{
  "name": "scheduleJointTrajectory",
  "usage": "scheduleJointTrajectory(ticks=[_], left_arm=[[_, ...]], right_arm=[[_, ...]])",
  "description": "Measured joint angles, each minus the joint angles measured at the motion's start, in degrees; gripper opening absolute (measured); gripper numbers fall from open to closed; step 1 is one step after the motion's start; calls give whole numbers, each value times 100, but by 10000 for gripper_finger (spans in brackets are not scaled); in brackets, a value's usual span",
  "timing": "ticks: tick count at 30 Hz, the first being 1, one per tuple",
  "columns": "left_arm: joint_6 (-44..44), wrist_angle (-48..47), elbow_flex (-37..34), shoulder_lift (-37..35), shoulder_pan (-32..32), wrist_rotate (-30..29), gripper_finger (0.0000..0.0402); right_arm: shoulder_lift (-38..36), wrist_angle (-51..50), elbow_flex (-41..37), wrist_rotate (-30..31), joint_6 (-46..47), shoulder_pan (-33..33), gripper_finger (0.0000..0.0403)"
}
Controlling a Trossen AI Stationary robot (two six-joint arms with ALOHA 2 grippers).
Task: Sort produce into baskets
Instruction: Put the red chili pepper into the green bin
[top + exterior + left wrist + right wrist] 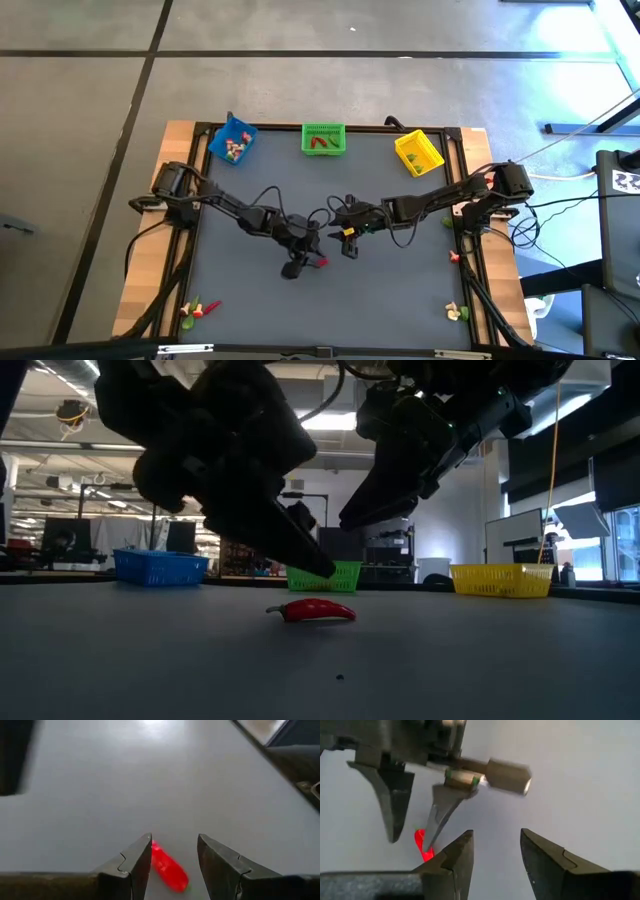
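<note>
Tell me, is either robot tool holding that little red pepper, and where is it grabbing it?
Nothing is held. The red pepper lies on the table. The left tool is open just above it, not gripping; the right tool is open and empty.

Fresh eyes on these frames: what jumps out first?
Both hands meet at mid-table over one red pepper lying flat on the mat: the left hand is just above it with fingers open, not gripping, and the right hand hovers open beside it. Blue, green and yellow baskets line the far edge.
</note>
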Motion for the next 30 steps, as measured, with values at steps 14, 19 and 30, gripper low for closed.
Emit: scheduleJointTrajectory(ticks=[14, 19, 30], left_arm=[[-542, 175, 58, 540, 259, 681, 152], [-545, -23, 119, 541, 286, 683, 132], [-478, -104, 119, 541, 292, 642, 29]], right_arm=[[0, -6, 1, 48, 4, 0, 161], [0, -2, 0, 50, 7, 0, 161], [0, -2, 1, 55, 16, 0, 161]])
